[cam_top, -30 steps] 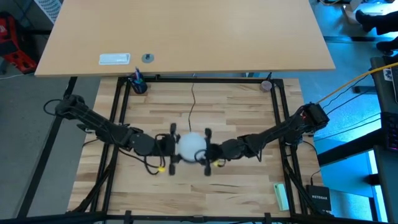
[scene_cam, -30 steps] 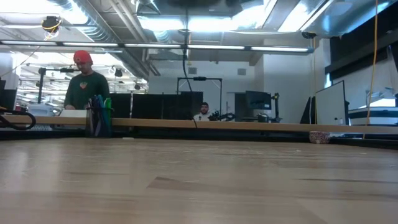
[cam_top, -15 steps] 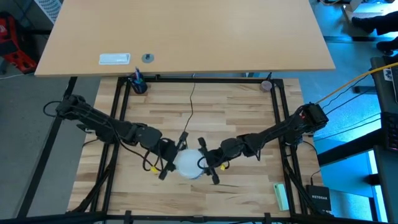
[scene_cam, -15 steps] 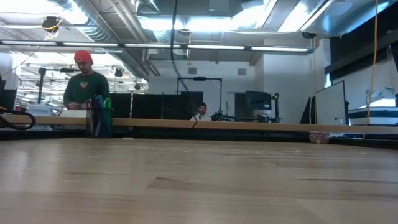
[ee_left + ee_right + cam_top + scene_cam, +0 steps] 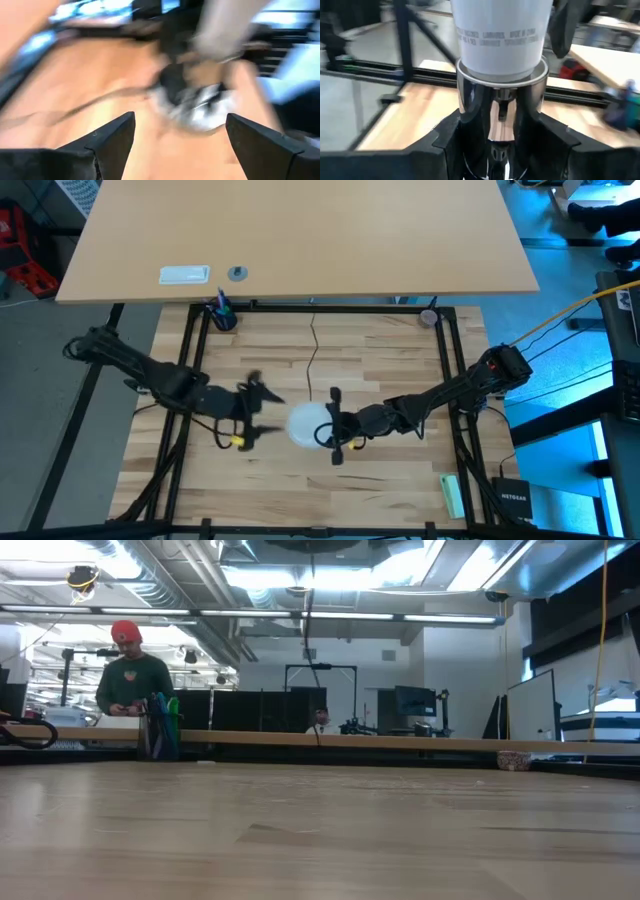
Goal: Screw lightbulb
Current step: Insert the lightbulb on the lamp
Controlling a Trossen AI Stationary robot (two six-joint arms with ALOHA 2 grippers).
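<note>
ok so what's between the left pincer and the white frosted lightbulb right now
Only bare wooden tabletop, per the high view. The open left pincer sits apart from the white frosted lightbulb; nothing lies in the gap.

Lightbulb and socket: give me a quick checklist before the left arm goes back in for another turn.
1. Right gripper shut on the socket: ok.
2. Lightbulb sits in the socket mouth, its neck inside the rim: ok.
3. Left gripper open and apart from the bulb: ok.
4. Bulb fully screwed home: cannot tell; the threads are hidden.
5. Cord lies away from the left arm's path: ok.
</note>
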